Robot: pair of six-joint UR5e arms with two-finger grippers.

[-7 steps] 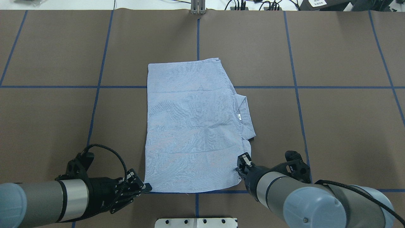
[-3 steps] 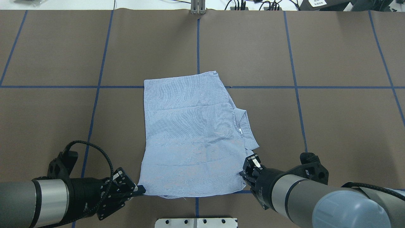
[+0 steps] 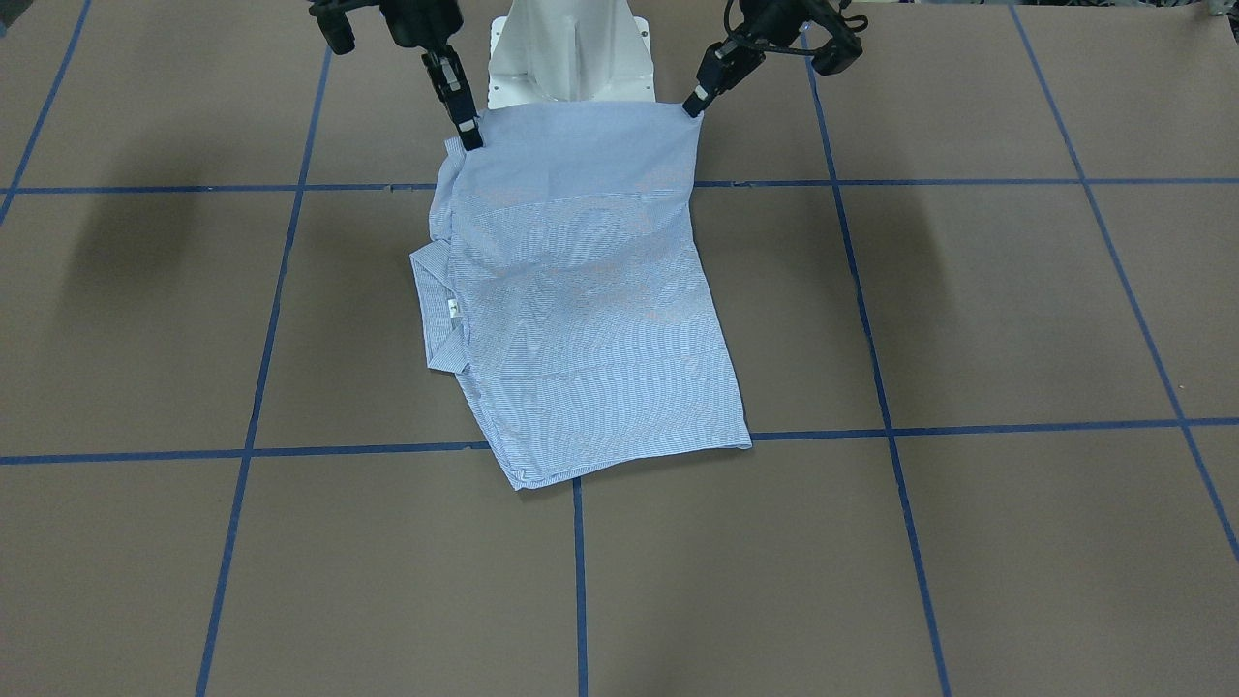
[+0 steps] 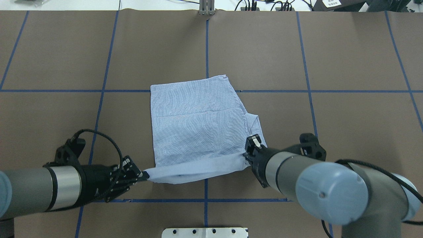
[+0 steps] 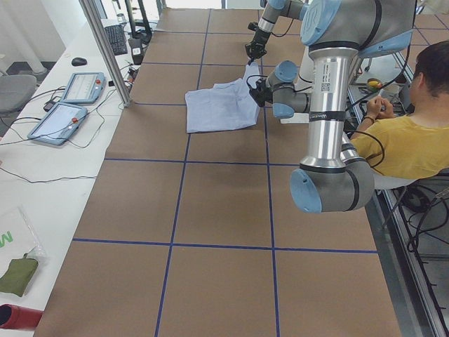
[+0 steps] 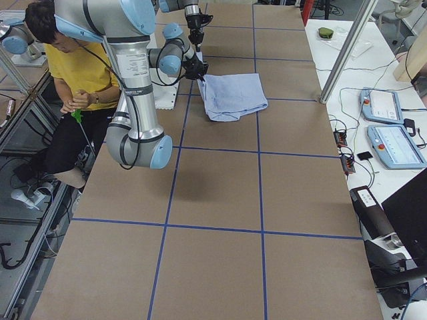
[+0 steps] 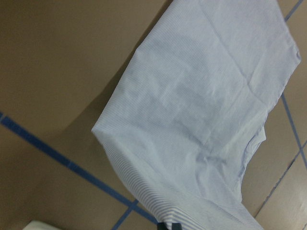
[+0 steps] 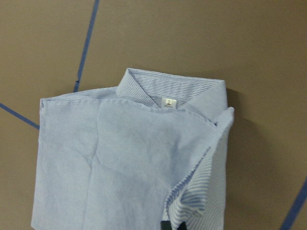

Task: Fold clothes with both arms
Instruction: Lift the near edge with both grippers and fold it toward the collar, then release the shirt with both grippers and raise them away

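Fingers of the left arm (image 3: 699, 97) are pinched together on the near left corner of the striped blue shirt (image 4: 195, 125). The right fingers (image 3: 468, 124) are clamped on its near right corner, just beside the collar (image 4: 255, 124). The near edge hangs stretched between them, up off the brown bench (image 4: 347, 132). The rest of the folded shirt lies flat at the bench's middle, its far part across a blue tape line (image 4: 66, 90), with the collar toward the robot's right.
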